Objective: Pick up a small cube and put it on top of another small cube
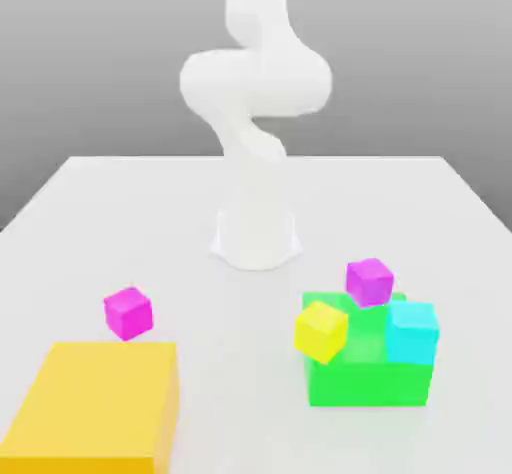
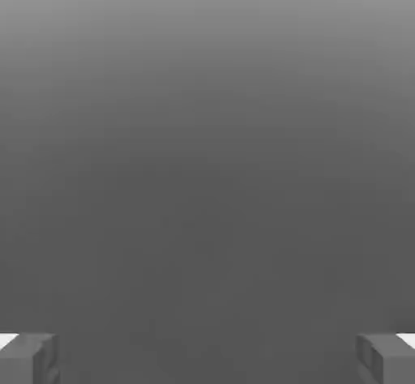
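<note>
On the white counter [image 1: 90, 212], toward the exterior view's left and just behind the far right corner of the big yellow block [image 1: 95, 402], sits the pink cube [image 1: 128, 313], tilted a little and free of everything around it. Well apart on the right, a green block [image 1: 370, 367] carries a small yellow cube [image 1: 320, 331] at its near left edge, a cyan cube [image 1: 412, 330] on its right part and a purple cube [image 1: 369, 282] at its far edge. The arm [image 1: 255, 112] stands folded upright at the far middle of the counter. In the hand view the gripper [image 2: 207, 358] has its fingers [image 2: 28, 358] spread wide with nothing between them. The step in hand looks like the reach for the pink cube. To do it well, I would bring the gripper straight above the cube, turn the wrist so the fingers square up with two opposite faces of the tilted cube, and descend vertically, keeping clear of the yellow block beside it. Closing low on the cube should give a firm hold for the carry to another small cube.
</note>
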{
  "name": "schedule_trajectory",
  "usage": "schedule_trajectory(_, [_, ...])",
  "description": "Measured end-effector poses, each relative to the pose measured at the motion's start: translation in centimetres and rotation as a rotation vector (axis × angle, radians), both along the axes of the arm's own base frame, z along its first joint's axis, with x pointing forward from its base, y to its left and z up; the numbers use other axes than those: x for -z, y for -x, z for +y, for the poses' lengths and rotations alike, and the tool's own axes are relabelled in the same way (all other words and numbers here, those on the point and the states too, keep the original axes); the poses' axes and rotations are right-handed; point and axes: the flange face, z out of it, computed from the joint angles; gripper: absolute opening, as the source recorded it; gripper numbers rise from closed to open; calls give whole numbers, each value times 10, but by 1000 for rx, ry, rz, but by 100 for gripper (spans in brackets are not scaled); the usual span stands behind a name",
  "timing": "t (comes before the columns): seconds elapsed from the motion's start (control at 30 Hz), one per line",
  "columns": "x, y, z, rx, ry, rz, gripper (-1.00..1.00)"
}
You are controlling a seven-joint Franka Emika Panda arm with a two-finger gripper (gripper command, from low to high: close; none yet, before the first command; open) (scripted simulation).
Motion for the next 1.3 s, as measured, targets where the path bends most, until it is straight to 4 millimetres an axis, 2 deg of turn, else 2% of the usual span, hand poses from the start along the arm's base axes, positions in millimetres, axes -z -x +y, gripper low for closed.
schedule_trajectory(0.07, [50, -16, -29, 71, -19, 70, 0])
schedule_trajectory(0.13, [99, -23, -57, 141, -39, 138, 0])
schedule_trajectory(0.2, [149, -23, -84, 210, -62, 206, 0])
schedule_trajectory(0.3, [225, -10, -119, 315, -101, 309, 0])
schedule_trajectory(0.43, [326, 34, -155, 462, -169, 454, 0])
schedule_trajectory(0.6, [451, 123, -174, 656, -288, 645, 0])
schedule_trajectory(0.7, [480, 134, -175, 674, -308, 669, 0])
schedule_trajectory(0.97, [525, 140, -174, 689, -304, 676, 0])
schedule_trajectory(1.0, [529, 140, -174, 690, -303, 677, -100])
schedule_trajectory(1.2, [530, 140, -173, 690, -303, 678, -100])
schedule_trajectory(1.3, [520, 138, -175, 688, -307, 673, -100])
